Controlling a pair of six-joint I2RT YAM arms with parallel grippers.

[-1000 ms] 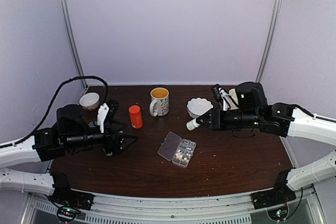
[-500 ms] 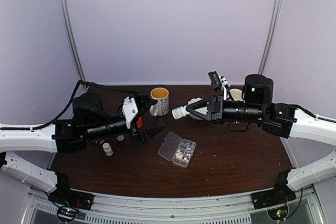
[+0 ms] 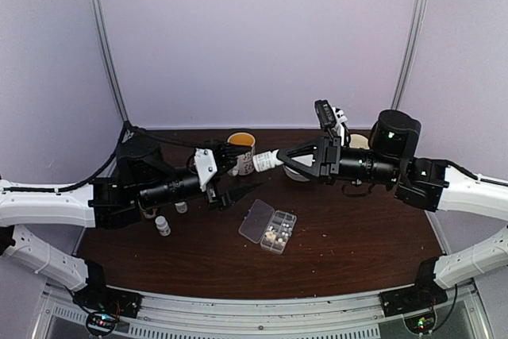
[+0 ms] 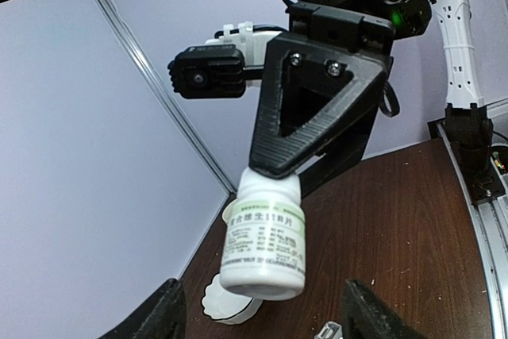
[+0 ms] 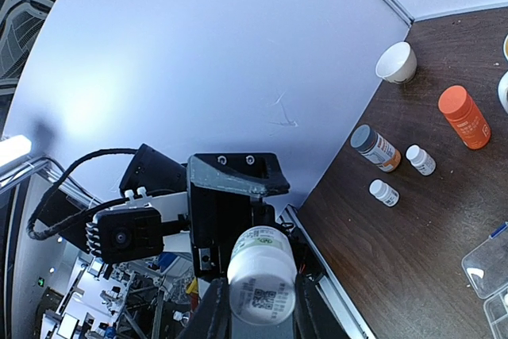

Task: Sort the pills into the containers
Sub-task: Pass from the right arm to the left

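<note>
My right gripper (image 3: pixel 287 158) is shut on one end of a small white labelled bottle (image 3: pixel 267 161) and holds it level in the air, pointing left over the table's back middle. The left gripper (image 3: pixel 244 171) is open. Its fingers (image 4: pixel 165 312) stand on either side of the bottle's (image 4: pixel 263 237) free end with a gap on each side. The clear organizer box (image 3: pixel 268 226) lies below on the table with its lid open to the left. A few whitish pills (image 3: pixel 275 236) sit in its compartments. In the right wrist view the bottle (image 5: pixel 262 287) fills the space between my fingers.
A yellow-lined mug (image 3: pixel 242 148) stands behind the left gripper. Two small white bottles (image 3: pixel 163 225) (image 3: pixel 181 207) stand near the left arm. Behind them to the right is an orange bottle (image 5: pixel 464 117); further left are a grey-capped bottle (image 5: pixel 375 147) and a white cup (image 5: pixel 395 61). A fluted white bowl (image 4: pixel 226 307) sits under the held bottle.
The right arm has carried the white bottle leftward and up. The left arm has swung right and risen, bringing its fingers around the bottle's end, and its jaws have narrowed a little.
</note>
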